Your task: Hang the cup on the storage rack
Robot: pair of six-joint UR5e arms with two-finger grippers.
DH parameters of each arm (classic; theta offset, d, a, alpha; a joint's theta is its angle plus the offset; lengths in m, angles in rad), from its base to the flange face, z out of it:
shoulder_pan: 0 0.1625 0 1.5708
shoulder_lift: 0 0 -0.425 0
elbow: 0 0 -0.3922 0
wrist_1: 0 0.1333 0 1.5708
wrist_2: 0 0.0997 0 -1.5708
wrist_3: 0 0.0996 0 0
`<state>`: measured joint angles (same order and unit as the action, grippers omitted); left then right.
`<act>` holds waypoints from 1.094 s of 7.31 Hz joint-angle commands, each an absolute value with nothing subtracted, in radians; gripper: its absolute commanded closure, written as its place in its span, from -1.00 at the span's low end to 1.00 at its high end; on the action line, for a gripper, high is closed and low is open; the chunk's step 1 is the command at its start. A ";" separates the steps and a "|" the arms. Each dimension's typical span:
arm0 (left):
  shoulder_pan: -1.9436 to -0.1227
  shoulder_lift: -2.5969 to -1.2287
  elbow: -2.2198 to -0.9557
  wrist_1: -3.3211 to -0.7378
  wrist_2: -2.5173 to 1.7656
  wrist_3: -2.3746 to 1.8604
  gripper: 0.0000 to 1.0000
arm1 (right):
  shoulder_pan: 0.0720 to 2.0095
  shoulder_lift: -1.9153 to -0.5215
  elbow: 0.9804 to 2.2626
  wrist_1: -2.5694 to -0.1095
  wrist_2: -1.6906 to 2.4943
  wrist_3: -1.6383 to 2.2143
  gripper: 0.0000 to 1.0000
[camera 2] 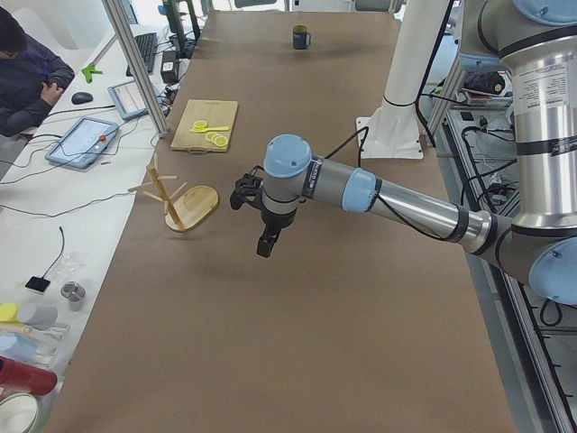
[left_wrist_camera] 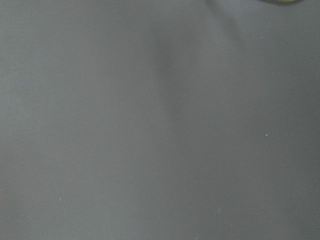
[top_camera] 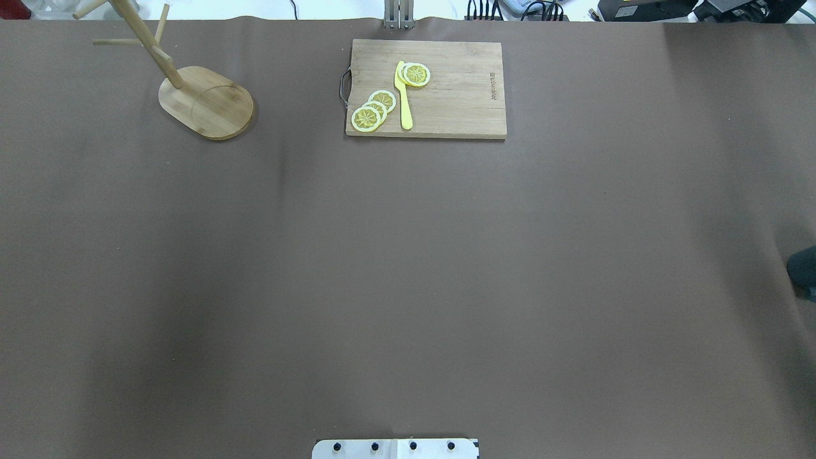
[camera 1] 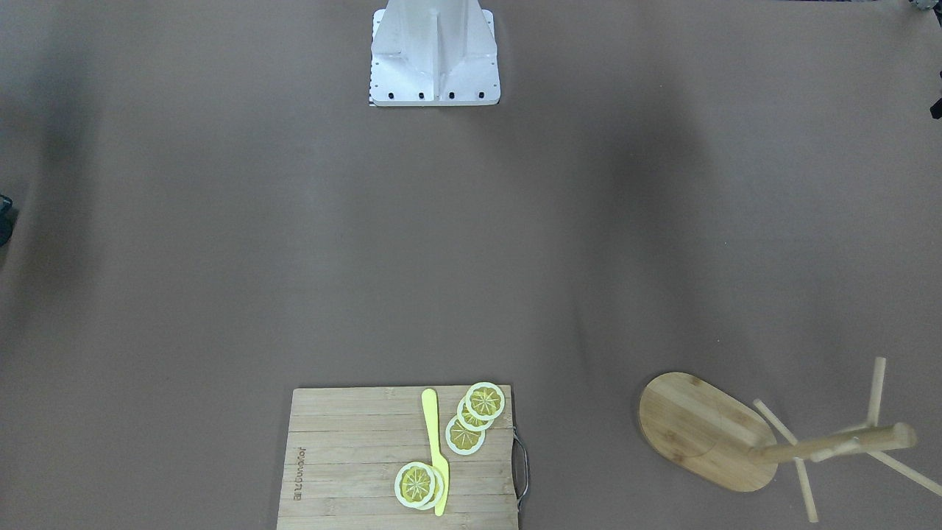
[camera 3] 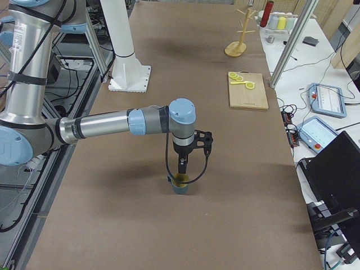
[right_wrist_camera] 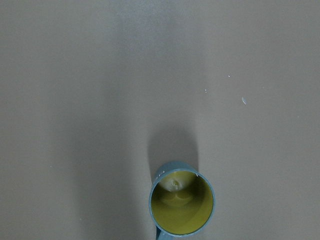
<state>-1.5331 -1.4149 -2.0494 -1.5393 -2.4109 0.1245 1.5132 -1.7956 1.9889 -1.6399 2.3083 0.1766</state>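
Right gripper hangs straight over the cup, pointing down, lined up, I'd say, for a drop onto the rim. The cup stands upright directly beneath it, mouth up. What looks like its handle pokes out at the wrist view's bottom edge, hard to be sure. Fingers apart or together? Can't tell, on either arm. Left gripper hovers over bare table, the storage rack near it, upright, pegs angled up to catch a handle, well apart from the right gripper.
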 commanded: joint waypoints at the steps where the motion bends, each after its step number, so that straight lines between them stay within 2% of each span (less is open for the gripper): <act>1: -1.534 -1.482 -1.952 -1.662 -2.430 0.126 -0.98 | 1.514 -1.802 1.993 -1.635 2.313 0.166 -1.00; 3: -1.534 -1.447 -1.934 -1.768 -2.430 0.137 -0.98 | 1.513 -1.812 1.944 -1.548 2.313 0.156 -1.00; 5: -1.534 -1.399 -1.905 -1.946 -2.425 0.127 -0.98 | 1.508 -1.827 1.820 -1.374 2.315 0.175 -1.00; 8: -1.534 -1.382 -1.905 -1.963 -2.428 0.121 -0.98 | 1.454 -1.851 1.677 -1.079 2.307 0.366 -0.95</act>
